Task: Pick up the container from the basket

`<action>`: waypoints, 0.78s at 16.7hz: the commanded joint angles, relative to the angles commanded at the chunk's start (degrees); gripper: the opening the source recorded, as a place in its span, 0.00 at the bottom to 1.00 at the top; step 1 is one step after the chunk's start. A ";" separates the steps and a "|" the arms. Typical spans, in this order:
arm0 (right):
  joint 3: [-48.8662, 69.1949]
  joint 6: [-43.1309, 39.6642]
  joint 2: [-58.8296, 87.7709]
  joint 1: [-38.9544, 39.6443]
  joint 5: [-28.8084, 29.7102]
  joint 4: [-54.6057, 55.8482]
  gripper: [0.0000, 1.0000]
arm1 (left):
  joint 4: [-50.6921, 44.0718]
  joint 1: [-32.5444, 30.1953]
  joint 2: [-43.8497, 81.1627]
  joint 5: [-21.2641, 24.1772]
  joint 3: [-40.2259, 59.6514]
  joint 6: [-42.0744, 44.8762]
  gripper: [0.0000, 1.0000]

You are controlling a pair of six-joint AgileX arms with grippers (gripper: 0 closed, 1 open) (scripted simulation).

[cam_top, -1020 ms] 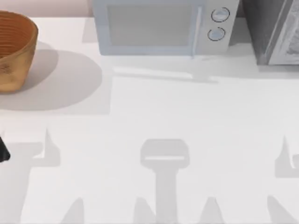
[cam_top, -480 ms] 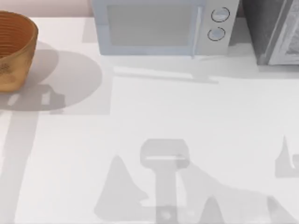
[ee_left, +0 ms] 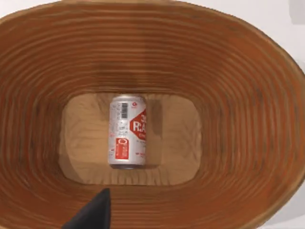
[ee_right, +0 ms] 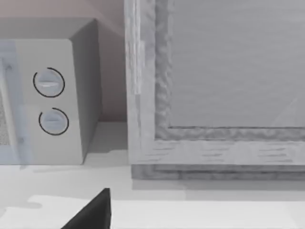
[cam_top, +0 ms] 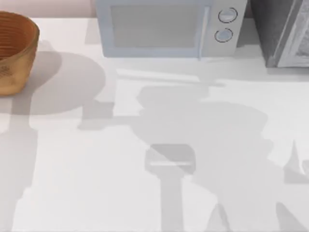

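Shadows on the table [cam_top: 72, 193] have shifted since the earlier top frames: a broad arm shadow now lies across the centre, below the microwave [cam_top: 166, 26]. Top view: basket [cam_top: 14, 53] unmoved at the far left edge. Left wrist view: camera looks straight down into basket [ee_left: 248, 109]; container [ee_left: 127, 131] lies on its side on the basket floor. One dark fingertip [ee_left: 93, 214] of the left gripper is visible; finger spread cannot be told. Right wrist view: microwave [ee_right: 47, 95], grey cabinet [ee_right: 214, 86], one dark fingertip [ee_right: 93, 213] of the right gripper; spread cannot be told.
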 joint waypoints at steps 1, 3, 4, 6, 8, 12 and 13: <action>0.00 0.00 0.00 0.00 0.00 0.00 1.00 | -3.62 0.48 5.53 0.11 5.94 0.74 1.00; 0.00 0.00 0.00 0.00 0.00 0.00 1.00 | -10.47 1.45 15.90 0.29 17.23 2.27 1.00; 0.00 0.00 0.00 0.00 0.00 0.00 1.00 | -13.72 1.93 20.78 0.36 22.61 3.02 1.00; 0.00 0.00 0.00 0.00 0.00 0.00 1.00 | -19.63 2.83 29.75 0.52 32.63 4.39 1.00; 0.00 0.00 0.00 0.00 0.00 0.00 1.00 | -24.72 3.61 37.71 0.69 41.55 5.53 1.00; 0.00 0.00 0.00 0.00 0.00 0.00 1.00 | -31.77 4.64 49.82 1.14 54.76 6.97 1.00; 0.00 0.00 0.00 0.00 0.00 0.00 1.00 | -32.81 4.77 51.79 1.24 56.82 7.17 1.00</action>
